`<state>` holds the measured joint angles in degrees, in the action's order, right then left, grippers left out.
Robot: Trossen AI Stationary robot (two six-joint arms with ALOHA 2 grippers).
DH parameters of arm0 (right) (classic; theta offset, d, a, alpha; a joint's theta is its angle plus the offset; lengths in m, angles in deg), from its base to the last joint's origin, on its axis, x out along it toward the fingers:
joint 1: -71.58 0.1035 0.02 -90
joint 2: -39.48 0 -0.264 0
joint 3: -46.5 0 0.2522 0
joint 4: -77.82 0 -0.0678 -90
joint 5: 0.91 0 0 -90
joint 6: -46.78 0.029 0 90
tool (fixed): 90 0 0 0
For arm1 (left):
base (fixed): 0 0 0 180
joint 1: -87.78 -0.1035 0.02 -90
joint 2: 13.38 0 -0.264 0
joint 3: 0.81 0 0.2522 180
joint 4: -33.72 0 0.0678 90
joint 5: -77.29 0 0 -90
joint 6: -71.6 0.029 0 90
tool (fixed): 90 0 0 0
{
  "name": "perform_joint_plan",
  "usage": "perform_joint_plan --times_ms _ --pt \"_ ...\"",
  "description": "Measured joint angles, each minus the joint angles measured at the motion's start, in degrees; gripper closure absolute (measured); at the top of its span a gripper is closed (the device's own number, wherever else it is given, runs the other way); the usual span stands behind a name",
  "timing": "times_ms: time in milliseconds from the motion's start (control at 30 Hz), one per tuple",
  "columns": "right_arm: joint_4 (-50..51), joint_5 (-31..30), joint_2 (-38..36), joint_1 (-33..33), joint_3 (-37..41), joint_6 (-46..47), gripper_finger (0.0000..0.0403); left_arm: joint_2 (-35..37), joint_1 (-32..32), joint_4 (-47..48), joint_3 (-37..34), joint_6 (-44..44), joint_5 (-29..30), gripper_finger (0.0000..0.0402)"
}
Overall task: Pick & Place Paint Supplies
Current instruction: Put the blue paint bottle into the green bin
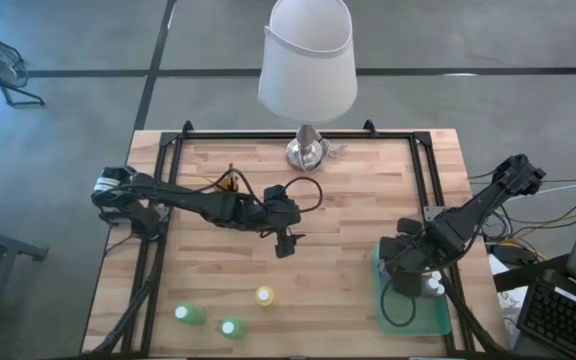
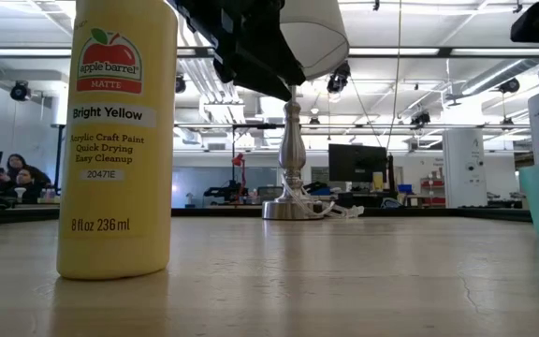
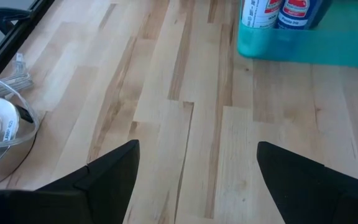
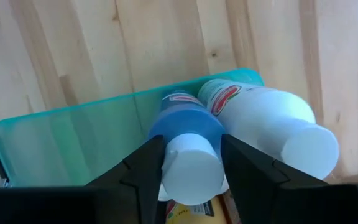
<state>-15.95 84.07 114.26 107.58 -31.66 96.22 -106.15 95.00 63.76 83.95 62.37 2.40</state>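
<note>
Over the green tray at the bench's four o'clock, the right pincer brackets the upright blue paint bottle, fingers barely parted beside its cap, apparently releasing. Left pincer hangs mid-bench, spread wide, empty; the yellow bottle stands nearest, toward six o'clock.

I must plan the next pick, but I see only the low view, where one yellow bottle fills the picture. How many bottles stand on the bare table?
Observer: Three. The yellow bottle, a green bottle and a second green bottle stand near the front left of the table.
Operator: Where is the left gripper?
Observer: The left gripper hangs open over the table's middle and holds nothing.
Operator: And the right one?
Observer: The right gripper is at the white cap of a blue bottle in the green tray, beside a white bottle.
</note>
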Motion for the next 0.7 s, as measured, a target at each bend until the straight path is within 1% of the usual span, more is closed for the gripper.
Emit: perform_joint_plan --times_ms 100,433,700 --pt "0.2 -1.1 0.0 0.0 -0.8 -0.5 0.0233 0.0 0.0 0.0 0.0 0.0 0.0 0.0073" --pt "0.8 -1.1 0.0 0.0 -1.6 -0.8 0.0188 0.0 0.0 0.0 0.0 0.0 0.0 0.0073" --pt "2.8 -0.7 -0.1 0.0 -3.8 -1.6 0.0171 0.0 0.0 0.0 0.0 0.0 0.0 0.0073"
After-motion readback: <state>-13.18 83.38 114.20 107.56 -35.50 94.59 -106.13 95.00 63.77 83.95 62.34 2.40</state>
